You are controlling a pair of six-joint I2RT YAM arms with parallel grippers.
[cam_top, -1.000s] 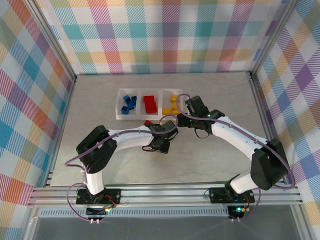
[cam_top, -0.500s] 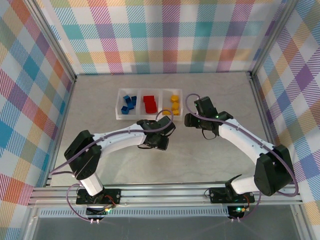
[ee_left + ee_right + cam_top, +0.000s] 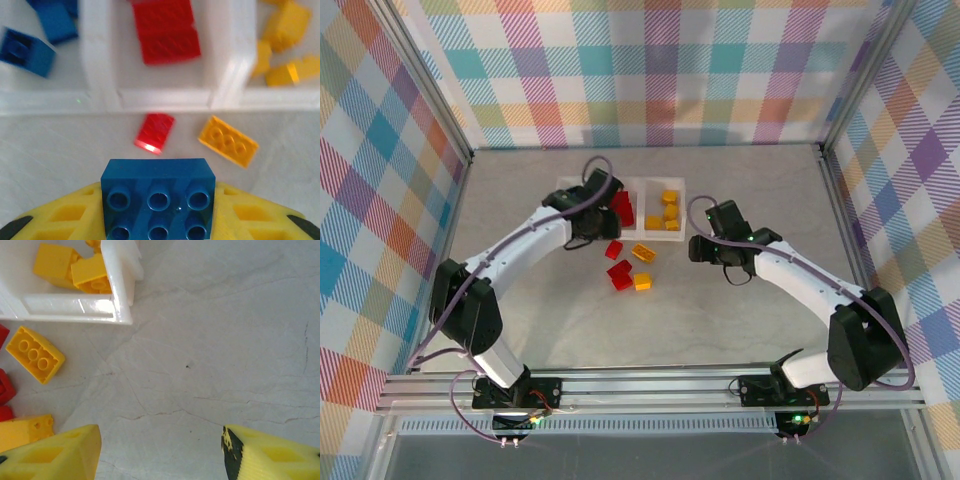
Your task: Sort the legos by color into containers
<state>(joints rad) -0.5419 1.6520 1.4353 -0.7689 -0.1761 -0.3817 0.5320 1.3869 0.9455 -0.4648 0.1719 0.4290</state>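
Since a second ago the left gripper [image 3: 159,212] has swung to the clear tray [image 3: 165,98], clamped on a blue brick [image 3: 158,182] meant for the blue compartment [image 3: 55,95] ahead-left of it. Empty and half open, the right gripper [image 3: 160,452] hangs with a loose yellow brick [image 3: 34,354] at its left.

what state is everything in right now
left gripper, shut on blue brick
right gripper, open, holding nothing
tray, blue, red and yellow bricks sorted in separate compartments
loose red bricks, lying outside tray, unsorted
loose yellow bricks, lying outside tray, unsorted
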